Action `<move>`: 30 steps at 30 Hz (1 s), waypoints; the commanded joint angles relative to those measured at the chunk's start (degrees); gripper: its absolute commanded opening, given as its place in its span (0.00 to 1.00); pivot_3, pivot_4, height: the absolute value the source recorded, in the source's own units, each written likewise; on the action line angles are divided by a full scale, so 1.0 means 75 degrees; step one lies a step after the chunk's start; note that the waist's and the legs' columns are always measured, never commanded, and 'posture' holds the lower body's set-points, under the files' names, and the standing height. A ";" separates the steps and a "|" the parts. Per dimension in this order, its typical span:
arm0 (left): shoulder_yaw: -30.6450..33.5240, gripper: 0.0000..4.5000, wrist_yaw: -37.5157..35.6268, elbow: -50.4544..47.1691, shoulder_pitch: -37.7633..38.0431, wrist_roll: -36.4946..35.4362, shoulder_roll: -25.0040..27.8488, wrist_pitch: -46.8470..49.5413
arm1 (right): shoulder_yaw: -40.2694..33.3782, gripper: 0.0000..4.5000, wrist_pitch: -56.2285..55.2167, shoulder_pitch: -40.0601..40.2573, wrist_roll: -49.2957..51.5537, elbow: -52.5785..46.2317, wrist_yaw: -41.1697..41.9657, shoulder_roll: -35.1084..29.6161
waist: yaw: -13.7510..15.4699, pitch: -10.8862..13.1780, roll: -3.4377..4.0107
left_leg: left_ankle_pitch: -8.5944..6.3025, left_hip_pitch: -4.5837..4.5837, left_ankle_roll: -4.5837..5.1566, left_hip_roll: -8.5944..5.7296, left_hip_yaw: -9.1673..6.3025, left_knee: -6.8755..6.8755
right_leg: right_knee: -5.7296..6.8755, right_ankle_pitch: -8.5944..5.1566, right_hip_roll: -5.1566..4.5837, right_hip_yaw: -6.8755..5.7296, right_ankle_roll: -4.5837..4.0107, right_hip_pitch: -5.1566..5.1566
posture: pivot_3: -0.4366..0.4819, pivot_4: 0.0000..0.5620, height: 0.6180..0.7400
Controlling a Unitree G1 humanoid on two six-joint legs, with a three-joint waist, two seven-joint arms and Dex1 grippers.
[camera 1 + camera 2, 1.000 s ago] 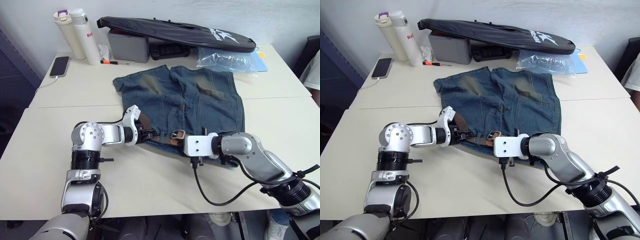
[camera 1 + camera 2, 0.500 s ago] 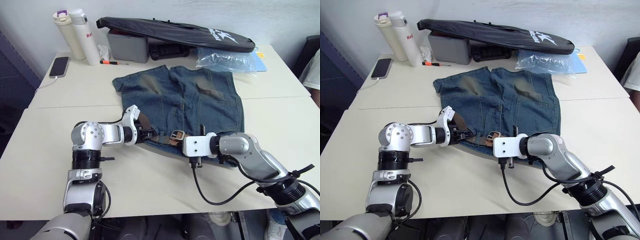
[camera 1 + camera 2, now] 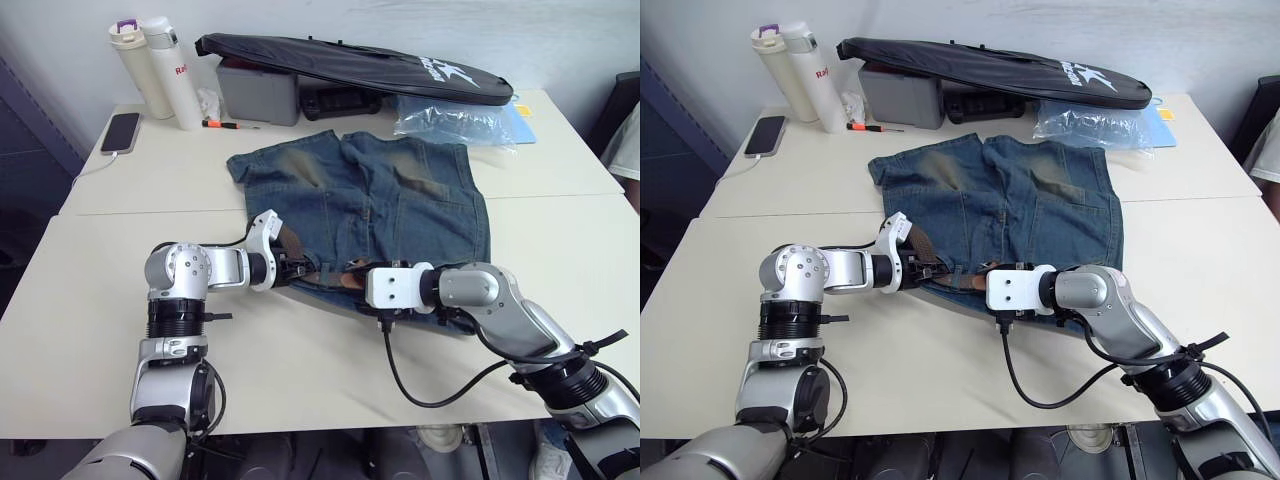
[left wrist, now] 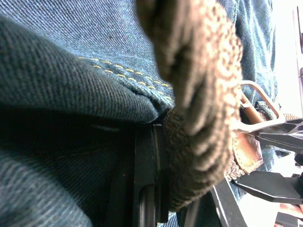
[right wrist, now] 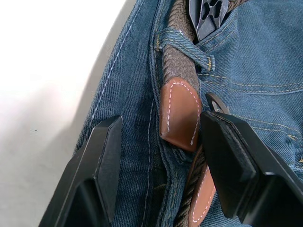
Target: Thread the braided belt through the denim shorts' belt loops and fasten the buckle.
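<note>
left gripper point(image 3: 287, 268): clamped on braided belt point(image 4: 203, 118) at denim shorts point(image 3: 400, 200) waistband | right gripper point(image 5: 161, 142): spread wide, straddling belt's leather tip, gripping nothing

shorts point(image 3: 390, 205): faded blue denim, tan worn patches | belt point(image 5: 182, 71): brown braid, tan white-stitched tip | bench point(image 3: 300, 350): cream

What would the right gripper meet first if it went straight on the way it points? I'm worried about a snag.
Probably the braided belt's brown leather tip, lying between the right gripper's open fingers on the denim shorts; beyond it sits a belt loop. Depth is uncertain.
</note>
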 commanded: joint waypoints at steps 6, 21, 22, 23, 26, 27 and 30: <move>0.0063 0.00 -0.0180 -0.0110 -0.0112 0.0203 -0.0086 0.0085 | -0.0215 0.01 0.0145 0.0032 0.0052 -0.0195 0.0036 0.0125 | -0.0004 0.0000 0.0000 | 0.0000 0.0000 0.0000 0.0000 0.0000 0.0000 | 0.0000 0.0000 0.0000 0.0000 0.0000 0.0000 | 0.48 0.27 1.00; 0.0071 0.73 -0.0976 -0.1652 0.0150 -0.1125 0.1281 0.1244 | -0.0454 0.00 0.0750 -0.0122 0.0541 -0.0504 0.0293 0.0267 | -0.0020 0.0000 0.0000 | 0.0000 -0.0001 0.0000 0.0000 -0.0001 0.0001 | 0.0029 0.0000 0.0001 0.0001 0.0000 -0.0001 | 0.48 0.27 1.00; -0.0060 0.76 -0.1190 -0.1872 0.0230 -0.1334 0.1685 0.1244 | -0.0451 0.00 0.0818 -0.0142 0.0604 -0.0549 0.0355 0.0266 | -0.0023 0.0000 0.0000 | 0.0000 -0.0001 0.0000 0.0000 -0.0001 0.0001 | 0.0031 0.0000 0.0000 0.0001 0.0000 -0.0002 | 0.48 0.27 1.00; -0.0156 0.84 -0.1413 -0.2070 0.0283 -0.1514 0.2078 0.1244 | -0.0476 0.00 0.0939 -0.0159 0.0737 -0.0645 0.0462 0.0264 | -0.0025 0.0000 0.0000 | 0.0000 -0.0001 0.0000 0.0000 -0.0001 0.0001 | 0.0034 0.0000 0.0001 0.0001 0.0000 -0.0002 | 0.48 0.27 1.00; -0.0443 0.99 -0.2239 -0.2741 0.0296 -0.2036 0.3097 0.1244 | -0.0652 0.00 0.1307 -0.0238 0.1185 -0.0997 0.0784 0.0207 | -0.0064 0.0000 0.0000 | 0.0000 -0.0001 0.0000 0.0000 -0.0001 0.0000 | 0.0037 0.0000 0.0001 0.0002 0.0000 -0.0005 | 0.48 0.27 1.00; -0.0459 0.99 -0.2488 -0.2903 0.0231 -0.2257 0.3320 0.1244 | -0.0672 0.00 0.1344 -0.0270 0.1199 -0.1049 0.0833 0.0170 | -0.0111 0.0001 0.0000 | 0.0000 0.0000 0.0000 0.0000 -0.0002 0.0000 | 0.0040 -0.0001 0.0000 0.0003 -0.0001 -0.0005 | 0.48 0.27 1.00; -0.0384 0.99 -0.3195 -0.3025 -0.0364 -0.2765 0.3752 0.1244 | -0.0641 0.00 0.1363 -0.0353 0.1090 -0.1133 0.0922 0.0056 | -0.0195 0.0002 -0.0001 | -0.0001 0.0000 -0.0001 0.0004 -0.0006 -0.0010 | 0.0046 -0.0006 0.0002 0.0004 -0.0007 -0.0011 | 0.48 0.27 1.00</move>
